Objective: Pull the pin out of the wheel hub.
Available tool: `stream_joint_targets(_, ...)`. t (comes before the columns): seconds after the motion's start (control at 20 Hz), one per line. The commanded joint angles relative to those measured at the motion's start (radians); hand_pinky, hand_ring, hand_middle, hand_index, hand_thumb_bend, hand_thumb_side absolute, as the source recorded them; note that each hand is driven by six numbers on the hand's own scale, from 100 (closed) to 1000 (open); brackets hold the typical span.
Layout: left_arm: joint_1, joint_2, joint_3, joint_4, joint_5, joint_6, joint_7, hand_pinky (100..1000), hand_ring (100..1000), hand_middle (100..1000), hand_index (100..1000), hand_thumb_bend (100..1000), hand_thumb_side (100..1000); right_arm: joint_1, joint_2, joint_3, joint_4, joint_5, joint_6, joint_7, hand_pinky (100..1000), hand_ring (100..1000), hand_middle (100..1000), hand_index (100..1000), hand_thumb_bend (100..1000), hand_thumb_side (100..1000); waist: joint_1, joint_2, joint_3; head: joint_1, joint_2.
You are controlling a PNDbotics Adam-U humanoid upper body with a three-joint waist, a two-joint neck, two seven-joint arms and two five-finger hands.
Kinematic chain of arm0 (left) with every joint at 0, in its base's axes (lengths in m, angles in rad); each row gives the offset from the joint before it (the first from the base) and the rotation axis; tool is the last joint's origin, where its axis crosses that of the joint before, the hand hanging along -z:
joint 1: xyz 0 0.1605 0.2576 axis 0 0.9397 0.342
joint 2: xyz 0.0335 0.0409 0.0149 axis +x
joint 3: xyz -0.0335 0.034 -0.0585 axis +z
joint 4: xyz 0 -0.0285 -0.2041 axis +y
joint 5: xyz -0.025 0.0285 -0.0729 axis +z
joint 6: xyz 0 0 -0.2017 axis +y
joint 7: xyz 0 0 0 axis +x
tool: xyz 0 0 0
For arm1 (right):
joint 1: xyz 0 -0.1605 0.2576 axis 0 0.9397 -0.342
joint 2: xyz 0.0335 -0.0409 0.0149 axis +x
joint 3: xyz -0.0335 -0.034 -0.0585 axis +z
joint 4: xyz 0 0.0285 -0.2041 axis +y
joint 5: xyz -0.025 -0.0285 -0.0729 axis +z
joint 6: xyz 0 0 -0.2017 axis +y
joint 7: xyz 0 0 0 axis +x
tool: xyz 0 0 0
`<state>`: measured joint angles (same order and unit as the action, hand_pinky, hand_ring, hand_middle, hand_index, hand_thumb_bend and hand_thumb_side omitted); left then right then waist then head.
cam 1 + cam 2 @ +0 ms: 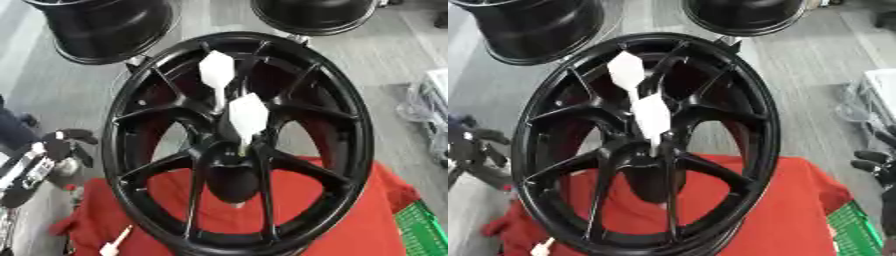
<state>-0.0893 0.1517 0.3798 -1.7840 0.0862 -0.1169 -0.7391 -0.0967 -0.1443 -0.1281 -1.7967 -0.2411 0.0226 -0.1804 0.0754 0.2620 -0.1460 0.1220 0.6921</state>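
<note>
Pins (248, 116) at frame centre may jam if tugged askew; left hand (68, 145) and right hand (877, 167) hold nothing, fingers open.

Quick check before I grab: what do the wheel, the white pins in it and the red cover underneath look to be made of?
Wheel: looks like cast metal with a glossy black coat; highlights run along rim and spokes. White pins: probably matte plastic, with flat six-sided heads on thin stems; hard to confirm. Red cover: cloth, since it drapes and wrinkles at the edges.
</note>
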Motion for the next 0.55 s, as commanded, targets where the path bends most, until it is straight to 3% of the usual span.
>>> stream_joint_targets(0.05,-0.021,-0.027,0.013,-0.053,0.008,0.091,0.004,619,493,664,815,249,878,-0.005,-0.004,0.002,-0.007,0.001,0.0,0.003,552,572,770,835,100,961,-0.005,-0.015,0.001,-0.005,-0.009)
stream_joint_targets(0.55,-0.034,-0.046,0.033,-0.086,0.016,0.163,0.092,617,492,655,812,237,876,-0.004,-0.004,0.001,-0.008,0.0,0.0,0.003,552,572,770,836,100,962,-0.01,-0.012,0.007,-0.021,-0.021)
